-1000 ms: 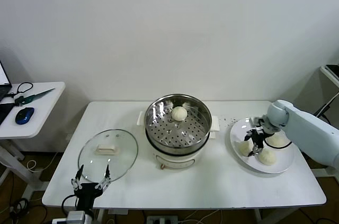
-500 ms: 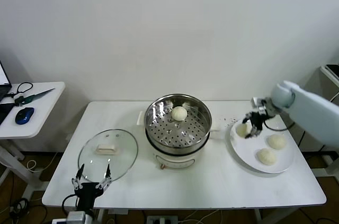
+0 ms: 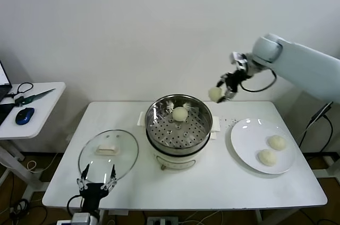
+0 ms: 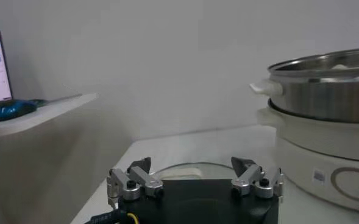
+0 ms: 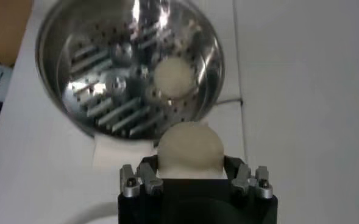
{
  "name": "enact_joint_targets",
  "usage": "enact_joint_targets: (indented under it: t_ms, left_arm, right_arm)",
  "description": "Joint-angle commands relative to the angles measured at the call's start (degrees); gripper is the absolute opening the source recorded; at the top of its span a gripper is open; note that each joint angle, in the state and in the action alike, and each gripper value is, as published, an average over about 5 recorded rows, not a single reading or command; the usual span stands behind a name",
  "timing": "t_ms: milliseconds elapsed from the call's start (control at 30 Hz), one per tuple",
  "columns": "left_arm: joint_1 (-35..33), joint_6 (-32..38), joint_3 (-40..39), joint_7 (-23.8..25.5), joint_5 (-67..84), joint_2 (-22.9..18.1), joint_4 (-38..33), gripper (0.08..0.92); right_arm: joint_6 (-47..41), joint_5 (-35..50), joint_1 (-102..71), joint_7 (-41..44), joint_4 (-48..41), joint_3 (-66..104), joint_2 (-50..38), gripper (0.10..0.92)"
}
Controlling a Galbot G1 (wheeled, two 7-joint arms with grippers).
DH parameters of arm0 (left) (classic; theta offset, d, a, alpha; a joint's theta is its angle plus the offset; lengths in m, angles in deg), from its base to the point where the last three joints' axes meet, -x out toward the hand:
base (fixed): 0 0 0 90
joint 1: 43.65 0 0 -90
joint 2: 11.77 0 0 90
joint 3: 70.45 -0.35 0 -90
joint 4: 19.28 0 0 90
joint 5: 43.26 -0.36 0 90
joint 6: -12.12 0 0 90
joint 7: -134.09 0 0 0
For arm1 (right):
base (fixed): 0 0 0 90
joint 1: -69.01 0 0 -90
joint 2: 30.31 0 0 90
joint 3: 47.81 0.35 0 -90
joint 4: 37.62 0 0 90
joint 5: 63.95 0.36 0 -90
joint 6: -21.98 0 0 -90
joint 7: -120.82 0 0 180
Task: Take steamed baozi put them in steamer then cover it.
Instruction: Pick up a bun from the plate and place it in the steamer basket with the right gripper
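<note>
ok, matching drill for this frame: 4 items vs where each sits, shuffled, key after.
Items:
1. right pincer
2. clear glass lid
3. round steel steamer pot
4. flat white plate

States:
A. holds two buns
B. flat on the table beside the steamer
C. holds one bun on its tray
D. shut on a cream-white bun in the air

Pairs: 1-D, 2-B, 3-C, 4-A

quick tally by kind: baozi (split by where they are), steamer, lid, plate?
Baozi in steamer: 1
Baozi held in right gripper: 1
Baozi on plate: 2
Steamer: 1
Glass lid: 1
Plate: 1
Total: 7
</note>
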Motion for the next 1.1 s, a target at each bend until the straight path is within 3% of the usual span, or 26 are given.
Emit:
enact_joint_targets:
  t_ms: [33,500,1100]
  left_arm:
    - [-0.56,0.03,-0.41,0.17,0.30,-0.43,-1.27,0.823]
    - [-0.26,-0.03,-0.17,0.04,1.44,-0.92,-2.02,0.823]
    - [1.06,-0.37,0.06,0.10,1.65,-0.79,-1.14,0.823]
  right_arm:
    - [-2.61,9.54,4.12,-2.26,0.80,-6.78,13.93,0.696]
    - [-3.90,6.67,-5.46,-6.14,-0.77,-10.53,21.60,0.696]
    - [-4.08,3.96,-9.56,-7.46,-3.62,-9.27,22.81,0.701]
